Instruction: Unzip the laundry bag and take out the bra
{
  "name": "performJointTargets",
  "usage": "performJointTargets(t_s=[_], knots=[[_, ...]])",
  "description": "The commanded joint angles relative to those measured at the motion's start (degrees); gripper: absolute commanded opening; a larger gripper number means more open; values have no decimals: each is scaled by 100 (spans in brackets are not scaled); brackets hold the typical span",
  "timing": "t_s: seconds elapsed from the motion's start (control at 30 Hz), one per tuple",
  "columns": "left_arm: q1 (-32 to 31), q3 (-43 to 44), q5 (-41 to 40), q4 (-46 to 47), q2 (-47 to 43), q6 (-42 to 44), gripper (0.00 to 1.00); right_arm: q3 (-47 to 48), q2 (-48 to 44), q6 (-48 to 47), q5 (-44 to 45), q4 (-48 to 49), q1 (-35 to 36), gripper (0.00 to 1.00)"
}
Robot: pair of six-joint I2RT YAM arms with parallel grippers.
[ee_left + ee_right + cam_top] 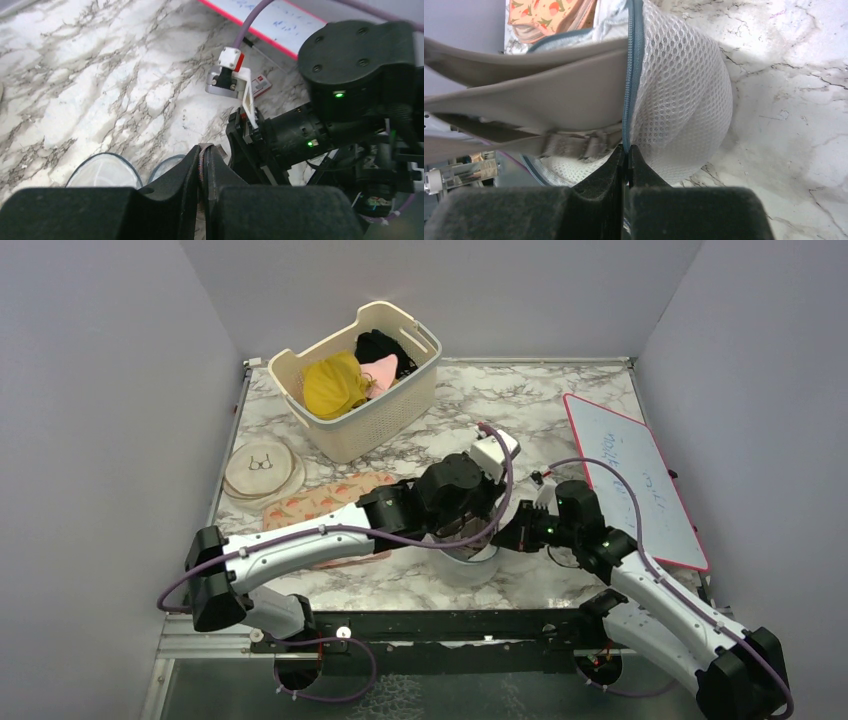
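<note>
My right gripper (626, 152) is closed tight, its fingertips pinching the blue-grey zip rim of the laundry bag (679, 100). The bag sits at the near middle of the marble table (560, 400), tucked under both my wrists and just right of the flat peach pouch (320, 502). In the right wrist view the white mesh bulges to the right of the zip, and the taupe bra (534, 100) spreads out of the opening to the left in taut folds, its clasp band close to my fingertips. My left gripper (204, 150) is closed too, on a thin taupe strip (201, 159) the same colour as the bra, though I cannot tell for certain what it is. Further off, a cream basket (400, 410) of clothes stands at the far left, a cream disc (262, 468) lies left of the pouch, and a whiteboard (640, 480) lies on the right
</note>
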Motion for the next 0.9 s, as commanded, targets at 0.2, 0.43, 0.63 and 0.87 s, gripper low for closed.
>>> performJointTargets(t_s=[0.2,0.43,0.63,0.87], knots=[[-3,214,1023,394,-1295,120,0,-186,-39,-44,536,38,12,1],[0,789,906,191,-1596,202,0,-225,108,-58,520,144,12,1],[-1,2175,54,-366,-1042,452,0,-250,142,-47,485,179,12,1],[0,3701,-370,-474,-380,1297,0,-259,-3,-58,457,83,13,1]])
